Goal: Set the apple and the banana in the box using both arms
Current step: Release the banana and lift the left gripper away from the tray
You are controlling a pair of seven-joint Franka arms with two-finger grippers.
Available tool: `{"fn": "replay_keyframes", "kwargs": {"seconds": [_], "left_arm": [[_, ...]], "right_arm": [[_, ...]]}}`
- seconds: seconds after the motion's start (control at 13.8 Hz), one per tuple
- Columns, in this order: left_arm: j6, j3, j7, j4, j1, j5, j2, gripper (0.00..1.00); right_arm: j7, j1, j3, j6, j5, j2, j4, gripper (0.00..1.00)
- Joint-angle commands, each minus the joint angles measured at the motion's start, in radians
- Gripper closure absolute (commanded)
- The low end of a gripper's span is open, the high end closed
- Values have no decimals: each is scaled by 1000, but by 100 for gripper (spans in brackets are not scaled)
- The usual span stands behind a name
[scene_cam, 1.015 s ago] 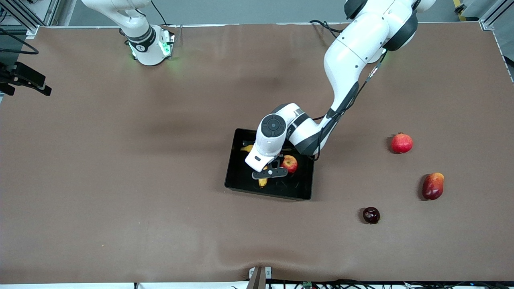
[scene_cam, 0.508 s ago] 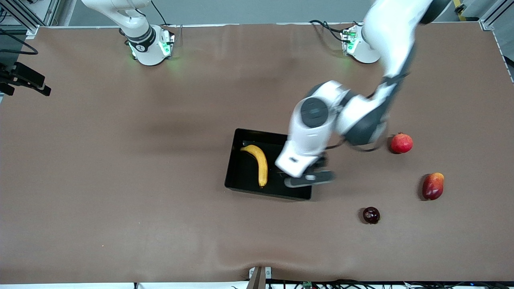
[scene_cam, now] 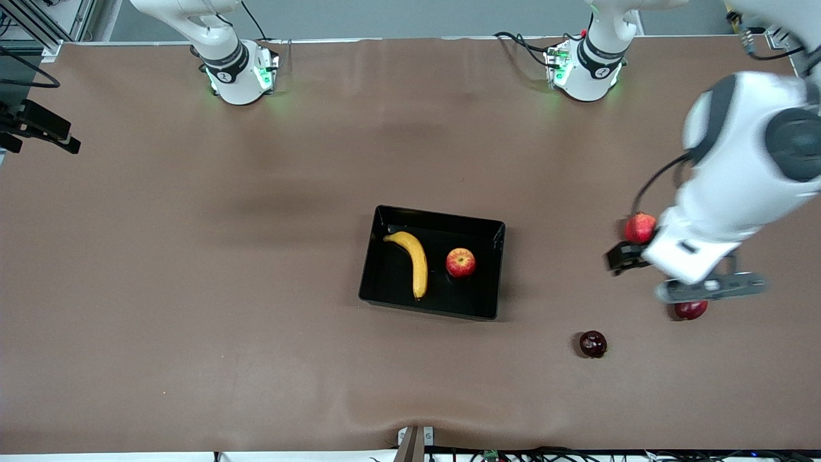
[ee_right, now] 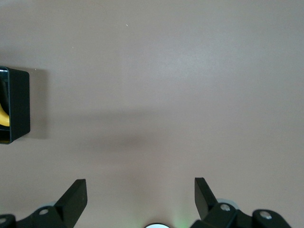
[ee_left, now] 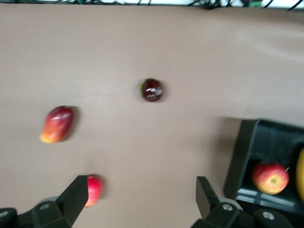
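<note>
Both fruits sit in the box (scene_cam: 494, 269), so your job looks done: the banana (scene_cam: 414, 255) lies flat, its long axis running toward the front camera, with the apple (scene_cam: 460, 262) just beside it. Your left claw (ee_left: 137, 199) hangs spread and empty over the spare fruit at its end of the tabletop; your right claw (ee_right: 140, 199) waits, spread and empty too.

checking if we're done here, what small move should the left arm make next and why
Probably just carry the left end effector on toward its base and park it. The apple and banana both lie in the box, apart from each other, and its open fingers hold nothing, up over the loose fruit at the left arm's end. The right end effector waits, open.
</note>
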Motion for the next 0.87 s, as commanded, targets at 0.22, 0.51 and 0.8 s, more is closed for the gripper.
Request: {"fn": "replay_keyframes", "kwargs": {"seconds": [0.22, 0.51, 0.8], "left_arm": [[-145, -6, 135, -51, 80, -51, -116, 0], [-151, -6, 160, -109, 111, -51, -192, 0], [-183, -6, 211, -112, 136, -64, -197, 0]], "right_arm": [[2, -3, 2, -4, -8, 3, 11, 0], [3, -3, 2, -4, -8, 3, 11, 0], [3, -3, 2, -4, -8, 3, 11, 0]]}}
